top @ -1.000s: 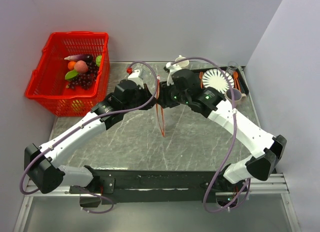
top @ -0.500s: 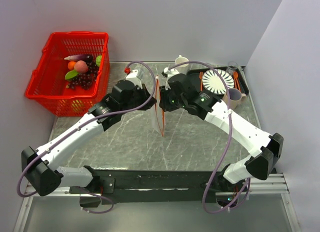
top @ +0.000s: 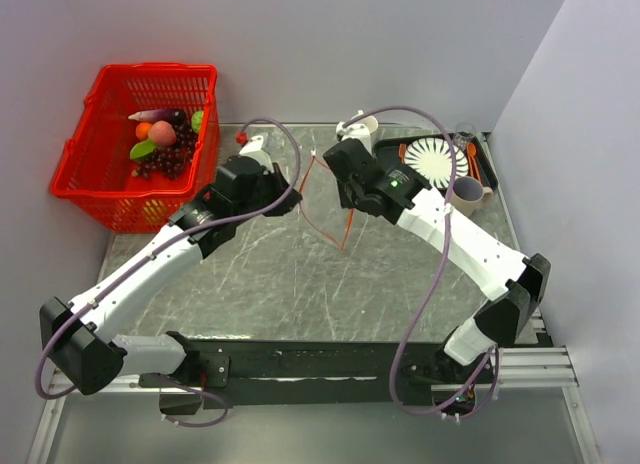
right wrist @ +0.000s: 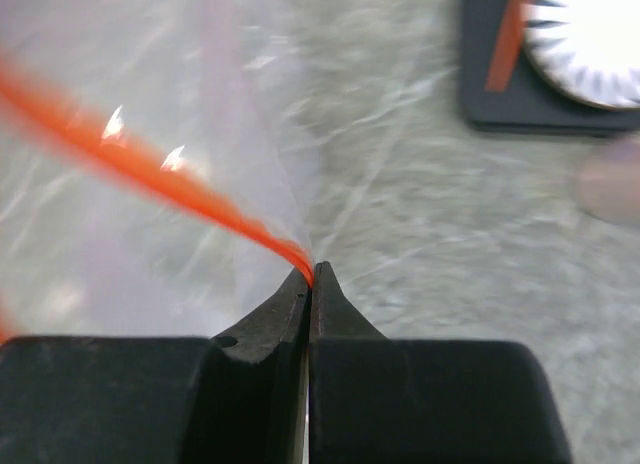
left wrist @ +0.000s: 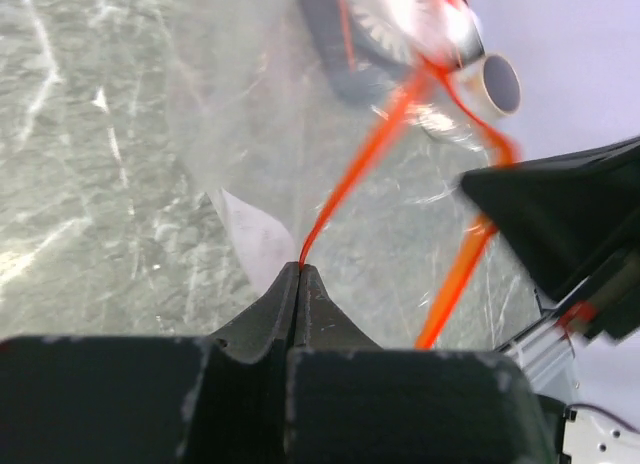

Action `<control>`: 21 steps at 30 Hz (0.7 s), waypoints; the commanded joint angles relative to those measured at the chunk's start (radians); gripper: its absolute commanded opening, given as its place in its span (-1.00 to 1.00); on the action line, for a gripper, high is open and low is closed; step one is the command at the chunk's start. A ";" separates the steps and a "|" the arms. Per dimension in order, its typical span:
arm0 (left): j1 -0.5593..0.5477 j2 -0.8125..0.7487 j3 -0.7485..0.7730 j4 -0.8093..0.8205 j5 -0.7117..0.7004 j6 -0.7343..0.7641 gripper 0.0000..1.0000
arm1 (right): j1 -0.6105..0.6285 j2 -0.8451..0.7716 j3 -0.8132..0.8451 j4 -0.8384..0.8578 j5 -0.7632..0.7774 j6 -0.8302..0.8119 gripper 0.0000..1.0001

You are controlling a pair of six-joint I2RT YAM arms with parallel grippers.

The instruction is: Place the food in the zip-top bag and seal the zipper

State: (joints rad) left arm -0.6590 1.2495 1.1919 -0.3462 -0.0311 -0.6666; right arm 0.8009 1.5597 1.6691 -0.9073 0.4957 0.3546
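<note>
The left gripper (left wrist: 300, 274) is pinching one side of the zipper (left wrist: 362, 166), with its two fingers pressed tight together on the red-orange strip. The right gripper (right wrist: 310, 274) is doing the same to the other side, and its fingers are squeezed shut on the strip too. Between them the zip-top bag (top: 325, 199) is hanging in the air over the middle of the table (top: 260, 284), not lying flat. From above, the two strips are spreading apart into a wide diamond, joined at both ends, so the mouth is looking clearly open. The long way of the zipper is running from the back of the table toward the front, with one gripper on each side of it.

No food is showing inside the bag. The food (top: 163, 136) is sitting in the red basket (top: 150, 72), well apart from the bag, off at the back left. The left arm is the nearer one to it. Both grippers are busy, though, so one will likely have to let go before it can fetch anything. The floppy bag may sag or close when that happens.

The table is hard and grey, streaked like stone. A plate (top: 437, 160) and a cup (top: 466, 194) are standing at the back right, near the right arm.
</note>
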 commanded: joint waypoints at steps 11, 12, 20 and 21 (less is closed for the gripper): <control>0.148 -0.101 -0.124 -0.050 0.007 0.022 -0.99 | -0.046 0.048 0.092 -0.171 0.434 0.133 -0.99; 0.147 -0.099 -0.127 -0.044 0.016 0.024 -0.99 | -0.045 0.034 0.089 -0.162 0.407 0.124 -0.98; 0.147 -0.016 -0.115 0.104 0.164 -0.008 -0.99 | -0.022 -0.044 0.026 0.031 -0.117 0.000 -0.64; 0.147 -0.003 -0.109 0.110 0.180 -0.014 -0.99 | -0.017 -0.046 0.008 0.039 -0.137 0.001 -0.42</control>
State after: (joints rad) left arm -0.5194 1.2037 1.0626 -0.3164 0.0837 -0.6712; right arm 0.7742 1.5883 1.7039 -0.9619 0.5243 0.3931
